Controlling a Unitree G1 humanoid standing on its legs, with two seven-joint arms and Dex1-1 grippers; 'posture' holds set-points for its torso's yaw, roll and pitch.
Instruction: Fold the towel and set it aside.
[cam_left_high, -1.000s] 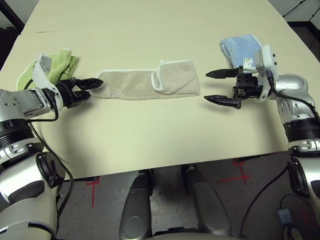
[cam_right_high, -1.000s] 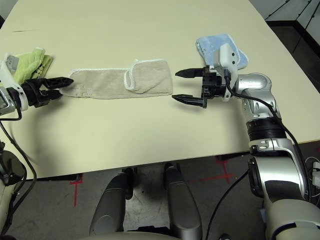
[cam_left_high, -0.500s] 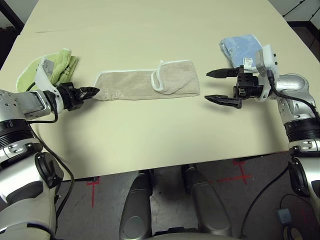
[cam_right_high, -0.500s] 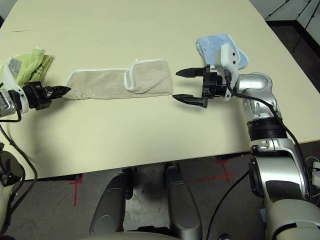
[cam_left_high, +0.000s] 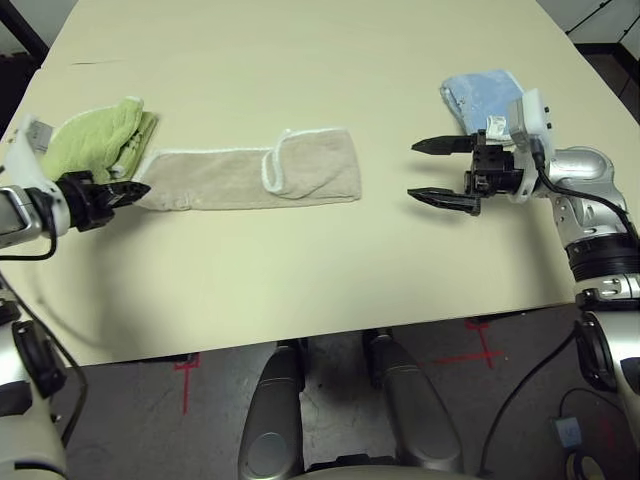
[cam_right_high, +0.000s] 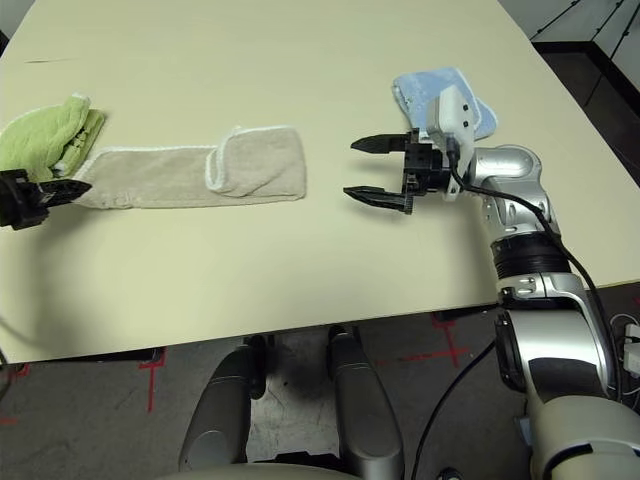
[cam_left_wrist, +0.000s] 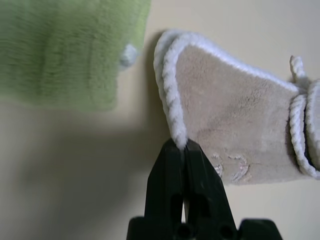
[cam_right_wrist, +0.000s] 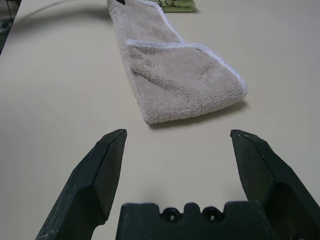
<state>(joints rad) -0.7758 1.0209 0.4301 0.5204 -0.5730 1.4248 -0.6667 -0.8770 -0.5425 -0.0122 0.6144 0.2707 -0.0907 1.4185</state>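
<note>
**A:** so where's the towel (cam_left_high: 250, 177) sitting? and any logo you can read?

**B:** It's a long tan strip lying flat on the counter (cam_left_high: 300, 270), toward the left side, roughly halfway between the near and far edges. Its right end is folded back over itself, white piping all round. In the left wrist view there's some pale embroidery near the pinched corner, but I can't read the lettering at all.

**A:** and the hands?

**B:** The left hand (cam_left_high: 128, 190) is clenched on the towel's left corner, fingers pinched right on the white edging. The light green cloth (cam_left_high: 95, 140) sits just beside that end, near the counter's left edge. The right hand (cam_left_high: 432, 170) is released, fingers spread wide, pointing at the towel's folded end but well apart from it. The folded light blue towel (cam_left_high: 478, 92) lies behind it, toward the right edge.
</note>
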